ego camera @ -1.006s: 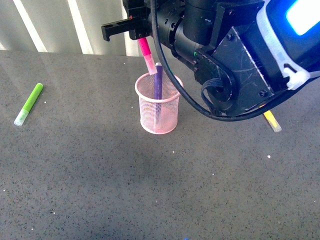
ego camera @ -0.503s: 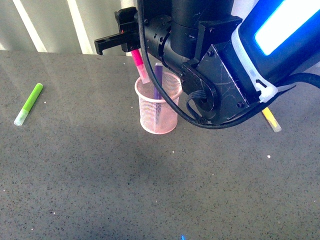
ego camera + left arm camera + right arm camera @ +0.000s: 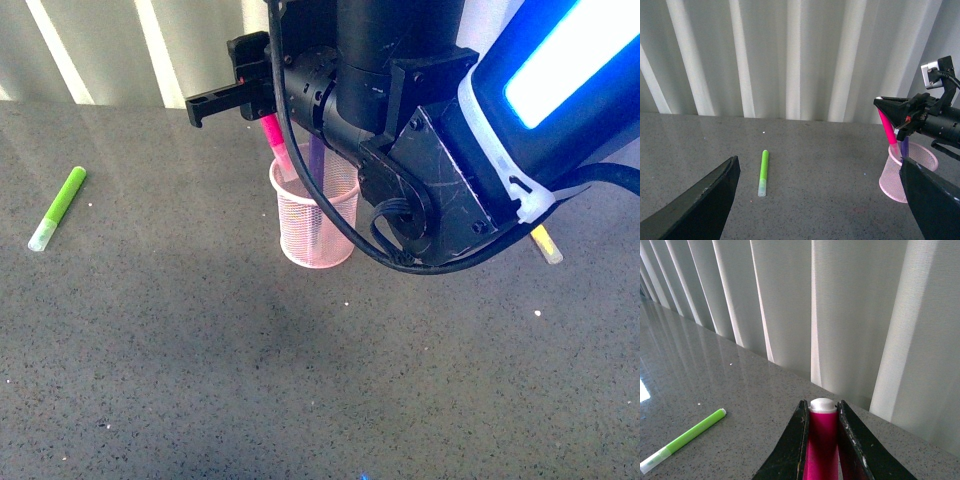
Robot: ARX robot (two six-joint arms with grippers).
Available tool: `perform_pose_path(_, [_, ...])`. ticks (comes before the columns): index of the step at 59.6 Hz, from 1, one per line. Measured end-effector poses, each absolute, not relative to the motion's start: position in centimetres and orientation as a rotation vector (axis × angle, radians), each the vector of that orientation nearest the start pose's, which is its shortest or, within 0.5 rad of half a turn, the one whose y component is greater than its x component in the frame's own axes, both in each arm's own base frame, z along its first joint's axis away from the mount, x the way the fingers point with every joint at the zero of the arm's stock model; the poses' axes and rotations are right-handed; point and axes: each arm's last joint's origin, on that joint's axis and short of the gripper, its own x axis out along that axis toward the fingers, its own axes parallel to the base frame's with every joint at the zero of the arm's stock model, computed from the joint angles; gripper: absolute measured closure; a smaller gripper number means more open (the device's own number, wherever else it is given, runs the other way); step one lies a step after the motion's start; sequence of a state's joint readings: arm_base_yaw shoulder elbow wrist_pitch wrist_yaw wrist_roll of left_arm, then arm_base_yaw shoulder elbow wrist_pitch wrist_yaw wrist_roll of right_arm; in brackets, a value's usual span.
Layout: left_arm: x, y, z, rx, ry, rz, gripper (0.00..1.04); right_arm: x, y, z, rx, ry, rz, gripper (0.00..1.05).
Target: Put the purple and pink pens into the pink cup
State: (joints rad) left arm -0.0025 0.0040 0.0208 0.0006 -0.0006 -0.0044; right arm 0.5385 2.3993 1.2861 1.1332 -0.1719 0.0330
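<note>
The pink cup point(image 3: 316, 228) of pale mesh stands mid-table, also seen in the left wrist view as the pink cup point(image 3: 912, 175). A purple pen point(image 3: 317, 160) stands inside it, leaning on the rim. My right gripper point(image 3: 266, 108) hangs just above the cup, shut on the pink pen point(image 3: 276, 143), whose lower end dips inside the rim at the cup's left side. In the right wrist view the pink pen point(image 3: 822, 437) sits clamped between the two black fingers point(image 3: 796, 442). My left gripper point(image 3: 825, 200) is open over bare table, well left of the cup.
A lime green marker point(image 3: 58, 208) lies on the table at the far left. A yellow marker point(image 3: 545, 243) lies to the right of the cup, partly hidden by the right arm. A pleated white curtain point(image 3: 790, 55) closes off the table's far edge.
My right gripper has moved left and down with the pink pen, and the pen's lower end has sunk from above the rim into the cup. The purple pen has stayed put.
</note>
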Motion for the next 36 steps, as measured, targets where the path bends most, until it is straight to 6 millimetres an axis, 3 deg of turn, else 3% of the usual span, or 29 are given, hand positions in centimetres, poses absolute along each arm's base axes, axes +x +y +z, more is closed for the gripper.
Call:
perform_pose_path(8, [9.7, 0.0, 17.0, -0.004, -0.017, -0.002, 0.07, 40.2, 24.6, 8.6, 0.027, 0.015, 0.705, 0.89])
perform_pose_path(12, [9.7, 0.0, 17.0, -0.004, -0.017, -0.002, 0.07, 40.0, 24.5, 8.4, 0.025, 0.028, 0.705, 0.73])
perform_pose_path(23, [9.7, 0.0, 17.0, -0.004, -0.017, -0.002, 0.07, 39.7, 24.3, 8.0, 0.023, 0.046, 0.7, 0.43])
perform_pose_path(30, [9.7, 0.0, 17.0, -0.004, -0.017, -0.002, 0.07, 39.6, 24.2, 7.9, 0.024, 0.053, 0.696, 0.18])
perform_pose_path(36, [9.7, 0.0, 17.0, -0.004, -0.017, -0.002, 0.07, 39.5, 24.1, 8.3, 0.035, 0.055, 0.695, 0.05])
